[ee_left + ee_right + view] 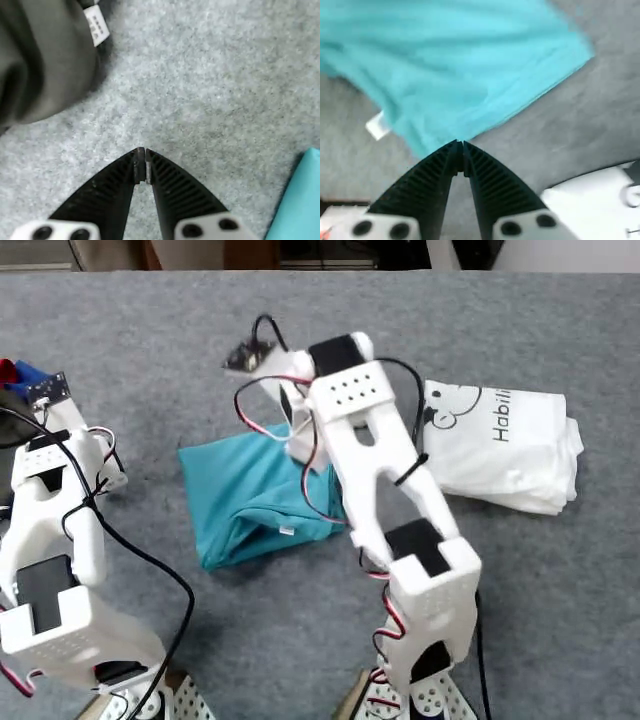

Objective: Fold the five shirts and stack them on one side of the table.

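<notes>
The teal shirt (255,500) lies in the middle of the counter (520,330), partly folded. One side is doubled over into a thick, rumpled roll on the near side, with its small white label (287,531) showing, so it looks like the shirt being worked on rather than a finished one. The right arm stretches out over it, and the right gripper (460,156) is at the shirt's right edge with its fingers clenched together, their tips meeting right at the cloth's edge. I cannot tell whether a sliver of cloth is caught between them. Being at the edge suits taking an edge and drawing it over for the next fold. The folded white shirts (500,445) sit as a neat pile toward the right edge of the counter. That is probably the side chosen for the stack, and it is close enough for the right arm to carry the teal one there once it is flat. The left gripper (141,165) hangs over bare counter near the left edge, its fingers clenched on nothing. It is between a dark grey garment (40,60) with a white tag (96,25) and the teal shirt's edge. From there it could pin or help with the fold, or take the dark shirt afterwards.
</notes>
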